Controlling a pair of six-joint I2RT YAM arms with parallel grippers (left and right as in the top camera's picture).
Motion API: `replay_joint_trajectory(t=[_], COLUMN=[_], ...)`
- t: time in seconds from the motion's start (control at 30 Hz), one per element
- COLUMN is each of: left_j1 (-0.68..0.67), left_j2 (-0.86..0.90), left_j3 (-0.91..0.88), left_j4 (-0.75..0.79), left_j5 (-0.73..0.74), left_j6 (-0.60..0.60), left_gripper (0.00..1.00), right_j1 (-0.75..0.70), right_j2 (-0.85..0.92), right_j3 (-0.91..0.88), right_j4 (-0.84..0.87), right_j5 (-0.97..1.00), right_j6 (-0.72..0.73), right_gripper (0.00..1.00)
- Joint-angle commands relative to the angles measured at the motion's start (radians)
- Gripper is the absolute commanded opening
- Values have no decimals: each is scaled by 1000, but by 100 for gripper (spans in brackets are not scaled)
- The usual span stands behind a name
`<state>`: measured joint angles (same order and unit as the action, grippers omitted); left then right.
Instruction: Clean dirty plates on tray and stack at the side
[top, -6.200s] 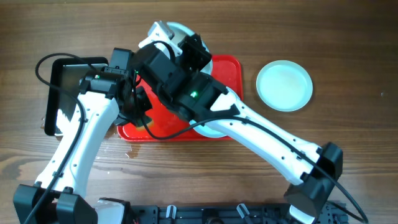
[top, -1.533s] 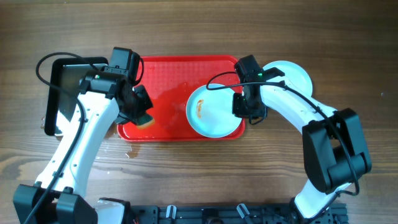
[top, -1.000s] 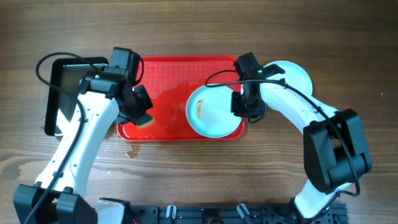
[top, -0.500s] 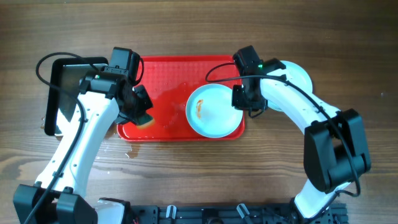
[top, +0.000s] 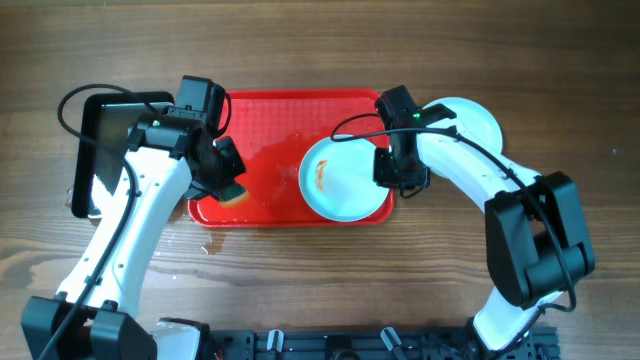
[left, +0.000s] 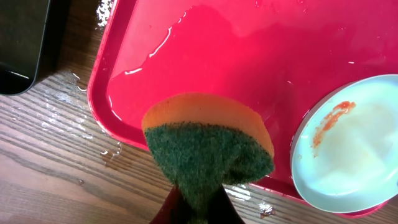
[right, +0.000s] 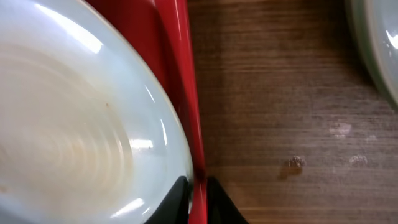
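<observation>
The wooden table (top: 300, 290) lay under both my arms, brown and grained, and nothing of the room beyond it showed. The red tray (top: 270, 115) sat on it between my two pincers, its floor wet with a film of water (left: 155, 50) just ahead of my left pincer (left: 196, 211). A black tray (top: 110, 120) lay beyond that pincer's outer side, just off the red tray's corner.

One plate (top: 350, 190) lay on the red tray at the end by my right pincer (right: 198, 200), its edge right under that pincer's inner finger. A second plate (top: 475, 115) rested on the bare table on the far side of my right arm, off the tray and partly hidden by the arm.

My left pincer was clamped on a sponge (left: 208, 143), green scrub face toward the camera, orange behind, held over the tray's near edge. My right pincer stood narrow, its two tips astride the red tray's rim, one over the plate and one over the wood; I could not tell whether it was gripping.

A brown smear (left: 326, 118) marked the plate on the side toward my left pincer. Small drops (left: 99, 149) dotted the wood beside the tray's corner, near the sponge.
</observation>
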<state>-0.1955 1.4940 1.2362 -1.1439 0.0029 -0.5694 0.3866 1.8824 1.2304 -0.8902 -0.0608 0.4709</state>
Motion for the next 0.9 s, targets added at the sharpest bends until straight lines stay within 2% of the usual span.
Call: replay_joint_trajectory(t=[0.0, 0.3, 0.5, 0.87], left_j1=[1, 1, 1, 1], left_j2=[-7, -7, -7, -7], left_j3=[5, 5, 5, 5], left_j4=[3, 2, 3, 4], left_j5=[12, 12, 12, 12], left_j6=[12, 12, 12, 12], left_gripper=[4, 4, 4, 4], right_j1=[3, 3, 3, 17], right_j2=[14, 47, 48, 48], right_j3=[45, 24, 26, 24], right_j4=[-3, 5, 14, 38], right_j5=[-9, 14, -45, -81], right_j6=[-13, -23, -24, -23], right_gripper=[12, 12, 7, 7])
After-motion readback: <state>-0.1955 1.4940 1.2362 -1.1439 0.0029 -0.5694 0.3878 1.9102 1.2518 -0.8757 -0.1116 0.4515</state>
